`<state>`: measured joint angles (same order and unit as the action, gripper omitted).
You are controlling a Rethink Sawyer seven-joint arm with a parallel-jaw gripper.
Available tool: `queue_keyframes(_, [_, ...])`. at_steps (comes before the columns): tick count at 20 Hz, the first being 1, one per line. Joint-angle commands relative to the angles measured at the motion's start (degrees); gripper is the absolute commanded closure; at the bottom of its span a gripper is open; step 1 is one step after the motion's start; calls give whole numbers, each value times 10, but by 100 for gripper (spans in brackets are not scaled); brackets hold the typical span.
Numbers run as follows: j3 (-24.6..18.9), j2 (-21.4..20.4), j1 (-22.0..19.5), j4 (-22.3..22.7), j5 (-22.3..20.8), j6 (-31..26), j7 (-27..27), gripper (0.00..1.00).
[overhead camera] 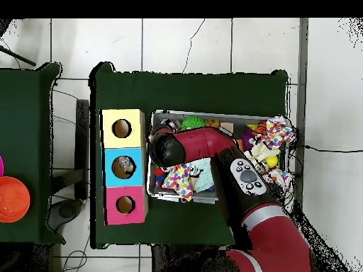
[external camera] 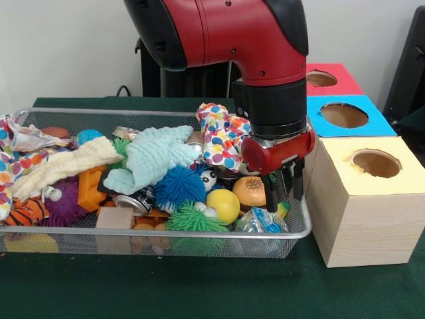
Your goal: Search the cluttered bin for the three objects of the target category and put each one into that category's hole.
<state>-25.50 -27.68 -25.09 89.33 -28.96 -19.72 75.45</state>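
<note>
The wire mesh bin (external camera: 300, 229) is full of toys and cloths; it also shows in the overhead view (overhead camera: 213, 115). My gripper (external camera: 284, 193) hangs open and empty over the bin's right end, fingertips (external camera: 272, 203) down among the clutter. A clear crinkly bag with blue print (external camera: 262, 220) lies just below and left of it, by the front rim. A cloth, white with orange, red and blue polka dots, lies at the bin's far left end. A second bag is not visible in the bin. In the overhead view the arm (overhead camera: 170, 149) hides the gripper.
Three wooden boxes with holes stand right of the bin: yellow top (external camera: 375, 183) nearest, blue (external camera: 372, 123), red (external camera: 342, 73). A polka-dot cloth (external camera: 222, 136), mint cloth (external camera: 159, 153), pale yellow cloth (external camera: 66, 163), burger toy (external camera: 251, 191) and spiky balls fill the bin.
</note>
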Motion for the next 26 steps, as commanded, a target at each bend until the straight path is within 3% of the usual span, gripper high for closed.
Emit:
queue_keyframes(1, [-116, -12, -5, -43, -122, -144, -335, 0])
queue_keyframes(4, [-224, 2, -36, -23, -175, -189, -582, 0])
queue_keyframes(5, [-244, 6, -44, -8, -181, -196, -613, 0])
queue_keyframes(10, [-296, 21, -76, 30, -195, -212, -697, 0])
queue_keyframes(15, [-299, 29, -70, 31, -200, -234, -776, 0])
queue_keyframes(19, [-304, 41, -89, 42, -183, -213, -801, 0])
queue_keyframes(22, [-321, 61, -124, 36, -143, -226, -832, 0])
queue_keyframes(26, [-331, 62, -154, 48, -147, -230, -877, 0])
